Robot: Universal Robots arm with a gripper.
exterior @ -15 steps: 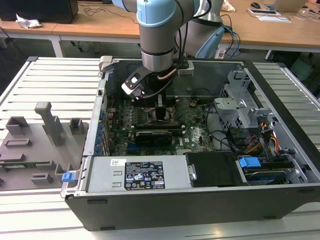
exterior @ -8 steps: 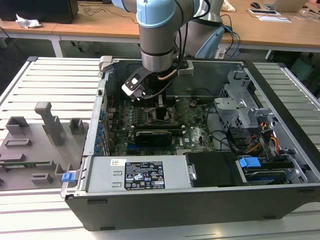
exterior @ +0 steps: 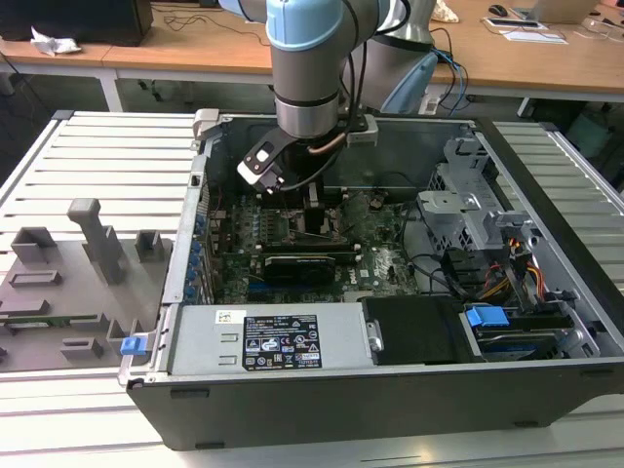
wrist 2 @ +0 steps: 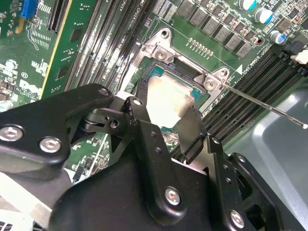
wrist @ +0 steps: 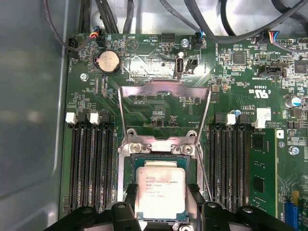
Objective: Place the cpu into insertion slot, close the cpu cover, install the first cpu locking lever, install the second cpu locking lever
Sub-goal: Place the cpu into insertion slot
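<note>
The cpu (wrist: 160, 190), a flat square chip with a dull silver top, sits between my gripper's (wrist: 161, 193) black fingers (wrist: 130, 196), right over the insertion slot (wrist: 144, 159). In the second wrist view the fingers (wrist 2: 140, 118) press against opposite edges of the cpu (wrist 2: 166, 98), and the insertion slot's (wrist 2: 169, 72) dark rim shows beyond it. I cannot tell whether the chip is fully seated. The cpu cover (wrist: 163, 89), a silver frame with a window, is swung open off the socket. Two thin wire levers (wrist: 206, 126) are raised beside it. In the exterior view the gripper (exterior: 314, 202) reaches down into the case.
Memory slots (wrist: 91, 163) flank the socket on both sides. In the open computer case (exterior: 546, 380) lie a long black card (exterior: 297, 265), a power supply (exterior: 283, 341), a drive cage (exterior: 468, 210) and cables (exterior: 517, 278). Grey fixtures (exterior: 93, 239) stand on the table at the exterior view's left.
</note>
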